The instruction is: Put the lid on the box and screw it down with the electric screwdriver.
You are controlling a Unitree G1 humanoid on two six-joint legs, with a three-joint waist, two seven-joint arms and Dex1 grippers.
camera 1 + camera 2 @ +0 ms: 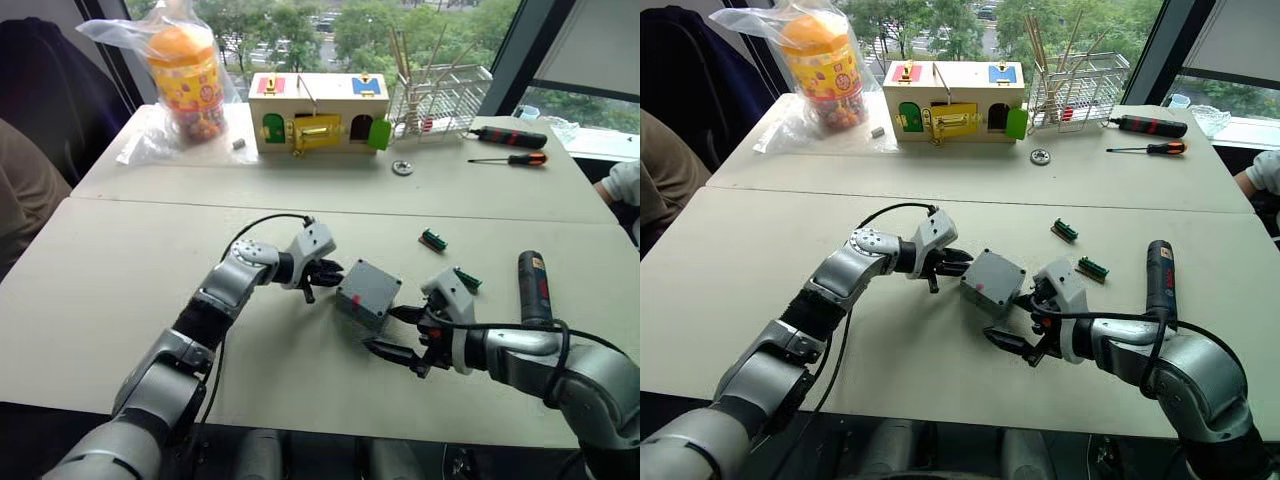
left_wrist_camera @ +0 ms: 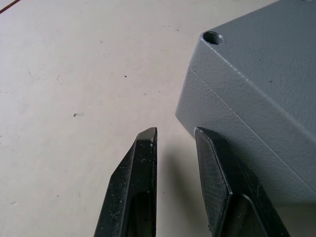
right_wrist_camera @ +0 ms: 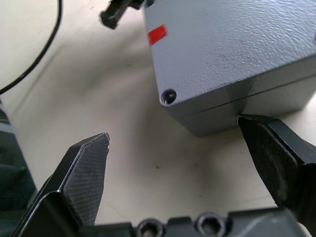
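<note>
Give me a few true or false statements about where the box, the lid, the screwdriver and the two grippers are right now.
1. The lid sits on the box. True.
2. The electric screwdriver is held in the right gripper. False: it lies on the table, and the right gripper is open beside the box.
3. The left gripper is at the box's side. True.
4. The right gripper is shut. False: its fingers are spread wide.
5. The wooden box stands beside the grey box. False: it stands at the table's far end.
</note>
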